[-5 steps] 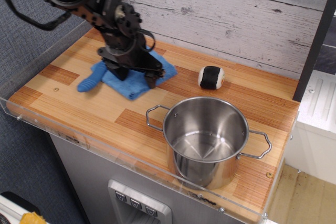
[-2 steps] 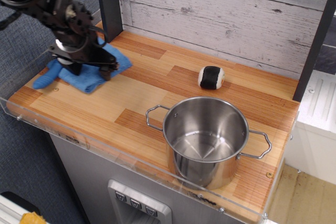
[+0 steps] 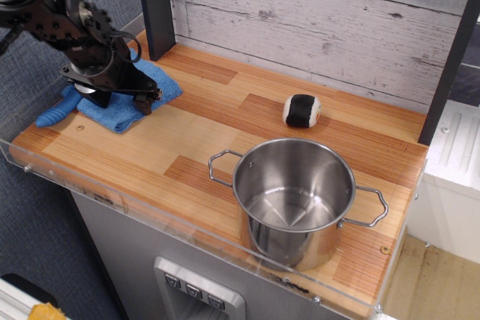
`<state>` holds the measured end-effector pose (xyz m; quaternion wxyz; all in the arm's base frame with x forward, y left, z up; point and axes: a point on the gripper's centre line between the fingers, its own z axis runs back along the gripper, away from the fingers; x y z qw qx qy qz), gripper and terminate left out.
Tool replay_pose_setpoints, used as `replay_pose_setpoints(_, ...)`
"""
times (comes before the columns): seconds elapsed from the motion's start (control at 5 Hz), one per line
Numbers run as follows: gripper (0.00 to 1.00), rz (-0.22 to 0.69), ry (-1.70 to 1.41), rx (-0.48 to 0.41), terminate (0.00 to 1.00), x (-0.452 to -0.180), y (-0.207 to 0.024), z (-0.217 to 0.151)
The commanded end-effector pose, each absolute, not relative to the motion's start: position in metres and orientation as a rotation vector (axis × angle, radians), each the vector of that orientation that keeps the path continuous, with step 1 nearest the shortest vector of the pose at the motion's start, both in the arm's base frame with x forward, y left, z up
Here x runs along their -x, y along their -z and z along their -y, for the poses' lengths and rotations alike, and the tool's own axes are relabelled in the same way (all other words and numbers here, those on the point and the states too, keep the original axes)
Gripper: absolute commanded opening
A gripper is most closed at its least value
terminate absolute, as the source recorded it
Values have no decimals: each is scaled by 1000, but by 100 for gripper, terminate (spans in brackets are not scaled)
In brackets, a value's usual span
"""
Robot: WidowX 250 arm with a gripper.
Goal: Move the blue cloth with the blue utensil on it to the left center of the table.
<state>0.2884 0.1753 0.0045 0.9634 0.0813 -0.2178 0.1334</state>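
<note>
**Cloth and utensil now at the left edge**

Now, nearest me and well off to the right of the gripper point(image 3: 120, 99), the steel pot point(image 3: 294, 201) stands empty by the clear front rim. Further back on that side sits a black-and-white ball point(image 3: 301, 110).

In the last second I have dragged the blue cloth point(image 3: 126, 101) from mid-table to the left side, and in the final fraction it slid slightly further. It lies right under the gripper, with the blue utensil point(image 3: 57, 112) poking out to the left of the gripper, close to the edge. The gripper is down on the cloth; I cannot tell whether its jaws pinch the fabric or how wide they stand. I judge the move nearly done; release remains.

The table point(image 3: 225, 133) is orange-brown planks; behind it, a whitewashed plank wall point(image 3: 322, 20).
</note>
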Motion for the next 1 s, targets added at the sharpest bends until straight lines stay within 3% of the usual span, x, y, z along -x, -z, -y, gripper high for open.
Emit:
replay_pose_setpoints(0.0, 100, 376, -173, -69, 0, -264, 11, -151)
replay_pose_setpoints(0.4, 100, 489, -101, -9, 0, -277, -15, -137)
replay_pose_setpoints(0.8, 100, 643, -57, -11, 0, -291, -62, -122)
